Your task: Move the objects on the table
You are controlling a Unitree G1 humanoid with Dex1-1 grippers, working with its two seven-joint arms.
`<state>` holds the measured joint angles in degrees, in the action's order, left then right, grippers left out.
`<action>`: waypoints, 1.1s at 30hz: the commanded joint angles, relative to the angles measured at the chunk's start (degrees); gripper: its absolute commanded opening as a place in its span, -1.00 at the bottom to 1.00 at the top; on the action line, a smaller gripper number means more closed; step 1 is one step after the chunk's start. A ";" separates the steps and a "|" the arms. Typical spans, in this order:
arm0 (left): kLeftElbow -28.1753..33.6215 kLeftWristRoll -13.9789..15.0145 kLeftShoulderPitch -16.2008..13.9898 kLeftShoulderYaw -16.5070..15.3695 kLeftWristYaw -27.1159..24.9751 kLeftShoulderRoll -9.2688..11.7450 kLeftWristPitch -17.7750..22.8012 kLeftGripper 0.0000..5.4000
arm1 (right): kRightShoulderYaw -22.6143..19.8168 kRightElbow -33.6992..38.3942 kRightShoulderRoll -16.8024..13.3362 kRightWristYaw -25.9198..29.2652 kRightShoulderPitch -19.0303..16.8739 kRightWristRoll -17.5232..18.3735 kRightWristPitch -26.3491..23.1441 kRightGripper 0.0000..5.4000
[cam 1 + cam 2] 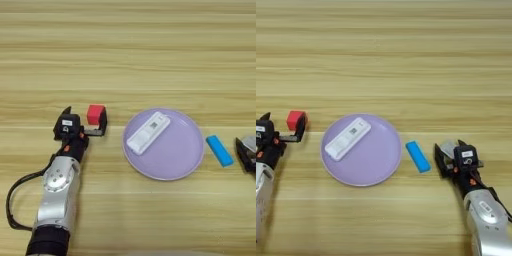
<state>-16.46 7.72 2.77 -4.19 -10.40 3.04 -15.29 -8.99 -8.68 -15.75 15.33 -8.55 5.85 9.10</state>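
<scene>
Left eye: my left gripper [86,121] gapes wide near the table's [150,50] left edge, red cube [95,114] against its right finger, white device [148,132] on the purple plate [170,160]. Right eye: my right gripper [448,154] pinches the grey block [448,148] near the right edge, just beside the blue bar [418,156].

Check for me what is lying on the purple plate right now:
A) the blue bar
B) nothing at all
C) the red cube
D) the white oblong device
D. The white oblong device lies at a slant on the purple plate, while the red cube sits by the left gripper and the blue bar lies on the table to the plate's right.
</scene>
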 commanded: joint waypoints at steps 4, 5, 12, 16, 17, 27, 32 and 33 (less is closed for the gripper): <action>-0.59 -0.05 -0.01 0.06 -0.32 0.15 0.66 1.00 | 1.27 5.42 0.34 -0.55 -0.64 -0.64 -2.61 0.16; -0.60 -0.05 -0.02 0.08 -0.32 0.13 0.63 1.00 | 1.33 5.83 0.35 -0.62 -0.62 -0.69 -2.80 0.16; -0.66 -0.11 0.04 0.15 -0.28 0.06 0.60 1.00 | 1.74 8.62 0.87 -1.12 0.10 -0.49 -4.13 0.16; -0.77 -0.08 0.10 0.14 -0.32 0.06 0.57 1.00 | 2.22 10.51 1.12 -1.53 0.44 -0.30 -4.87 0.16; -0.83 -0.08 0.14 0.14 -0.31 0.06 0.56 1.00 | 2.64 11.06 1.31 -1.50 0.62 -0.39 -5.05 0.16; -1.54 -0.12 0.66 0.27 -0.30 -0.14 0.37 1.00 | 7.13 13.89 2.90 -1.05 3.31 -1.68 -6.59 0.16; -1.97 -0.18 0.91 0.35 -0.29 -0.25 0.16 1.00 | 9.34 13.70 3.87 -0.83 4.47 -2.30 -6.97 0.16; -2.01 -0.21 0.93 0.38 -0.28 -0.27 0.12 1.00 | 9.84 13.55 4.09 -0.77 4.58 -2.45 -6.95 0.16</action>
<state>-17.92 7.71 3.02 -4.10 -10.40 2.93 -15.37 -0.32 4.61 -12.26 14.24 -5.23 3.83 2.95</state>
